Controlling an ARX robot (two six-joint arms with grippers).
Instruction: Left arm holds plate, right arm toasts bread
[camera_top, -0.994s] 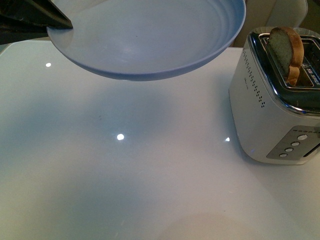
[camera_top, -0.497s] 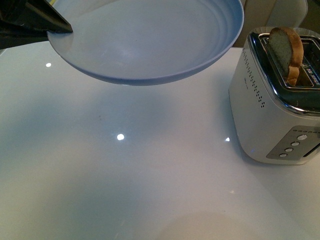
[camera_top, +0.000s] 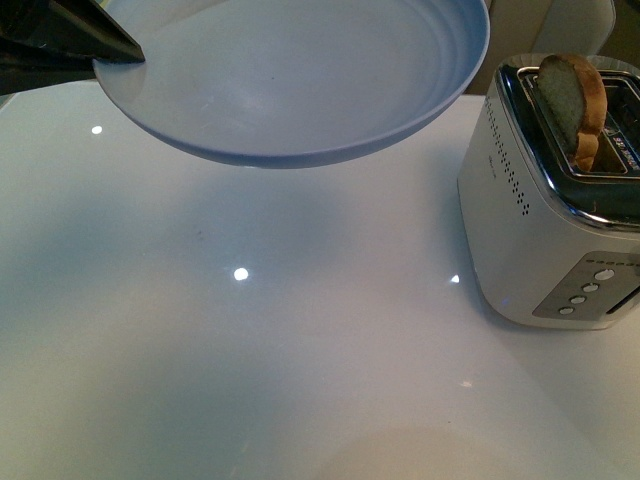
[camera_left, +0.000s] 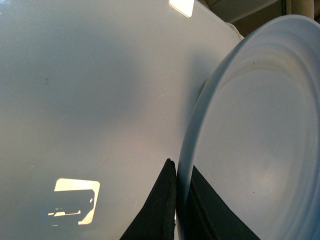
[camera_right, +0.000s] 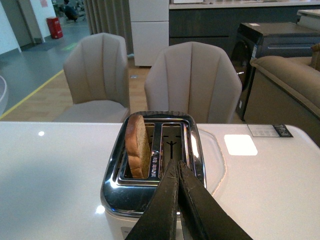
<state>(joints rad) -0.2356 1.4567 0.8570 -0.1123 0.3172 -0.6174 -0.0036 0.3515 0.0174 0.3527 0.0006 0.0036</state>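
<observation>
Front view: the left gripper (camera_top: 118, 48) pinched the rim of the plate (camera_top: 300, 90) between its jaws and held it empty above the table (camera_top: 250, 360) — the holding duty was judged in hand. Right of it, the bread (camera_top: 572, 95) stood proud in the toaster (camera_top: 530, 230) slot nearer the plate; whether it was toasted could not be told. The right gripper (camera_right: 179, 172) hovered beside the toaster, jaws pressed together on nothing — any transfer of the slice to the plate was judged outstanding.
</observation>
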